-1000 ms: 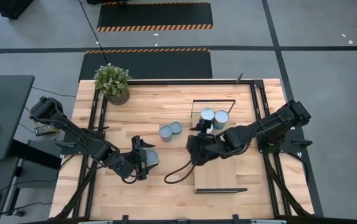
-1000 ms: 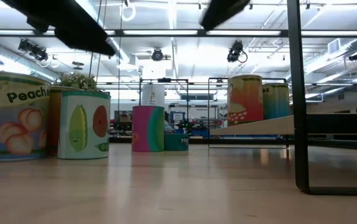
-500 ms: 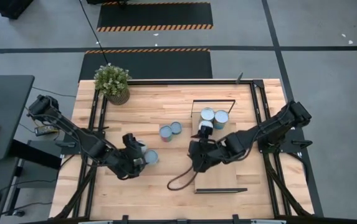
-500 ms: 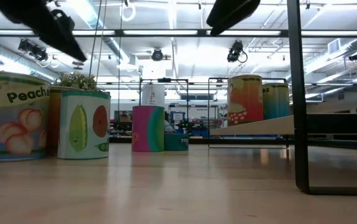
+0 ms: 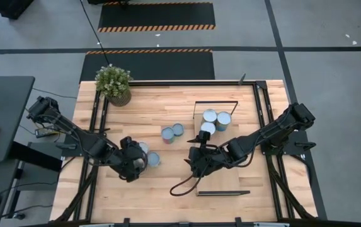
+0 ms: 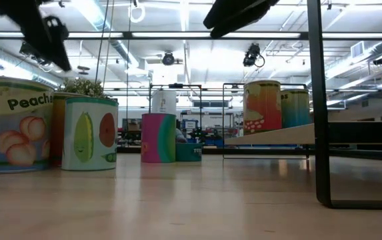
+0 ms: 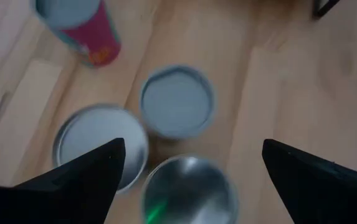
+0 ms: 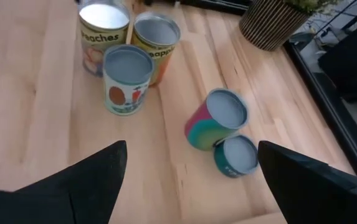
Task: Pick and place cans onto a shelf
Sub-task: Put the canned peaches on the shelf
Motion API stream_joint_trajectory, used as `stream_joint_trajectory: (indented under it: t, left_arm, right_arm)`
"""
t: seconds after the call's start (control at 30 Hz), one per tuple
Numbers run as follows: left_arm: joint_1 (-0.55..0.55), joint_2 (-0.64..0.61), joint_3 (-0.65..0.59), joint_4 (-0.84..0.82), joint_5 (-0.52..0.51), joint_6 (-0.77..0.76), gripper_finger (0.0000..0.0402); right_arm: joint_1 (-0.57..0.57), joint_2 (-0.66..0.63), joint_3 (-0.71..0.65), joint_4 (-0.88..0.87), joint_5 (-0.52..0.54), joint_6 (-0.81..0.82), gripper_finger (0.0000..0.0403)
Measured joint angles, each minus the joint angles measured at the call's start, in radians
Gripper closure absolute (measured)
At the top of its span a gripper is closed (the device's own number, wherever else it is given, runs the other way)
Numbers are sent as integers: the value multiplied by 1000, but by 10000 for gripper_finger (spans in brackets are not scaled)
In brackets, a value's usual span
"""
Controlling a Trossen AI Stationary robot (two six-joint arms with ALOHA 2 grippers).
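Three silver-topped cans stand close together at the table's near left; two show in the high view [image 5: 143, 148] [image 5: 153, 159]. All three show in the left wrist view [image 7: 101, 140] [image 7: 177, 109] [image 7: 187, 193]. My left gripper [image 5: 135, 162] hangs open above them [image 7: 194, 144], touching none. Two more cans [image 5: 167, 134] [image 5: 177, 130] stand mid-table. The light-wood shelf [image 5: 221, 176] lies at the right with three cans [image 5: 210, 116] [image 5: 223, 120] [image 5: 207, 128] on its far end. My right gripper [image 5: 196, 165] is open and empty [image 8: 191, 145], beside the shelf's left edge.
A potted plant [image 5: 114, 82] stands at the far left corner. Black frame rails run along the table's left [image 5: 95, 126] and right [image 5: 262, 126] sides. The shelf's black upright [image 6: 317, 100] stands close in the low view. Bare wood lies along the near edge [image 5: 167, 195].
My left gripper has moved a little toward the table's left edge over the three cans. My right gripper has drawn back toward the near edge, and the third can on the shelf now shows clear of it.
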Motion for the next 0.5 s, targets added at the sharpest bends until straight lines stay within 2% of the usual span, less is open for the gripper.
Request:
stream_joint_trajectory:
  t: [0.17, 0.37, 0.5]
  left_arm:
    - [-94, -1, 38, -78, -16, -106, 17]
    - [-218, -1, 38, -281, 25, -387, 17]
    - [-294, 2, 30, -326, 31, -508, 17]
  right_arm:
    - [2, 0, 0, 6, 0, -1, 35]
    - [13, 0, 0, 14, 0, -2, 35]
    - [13, 0, 0, 14, 1, -4, 35]
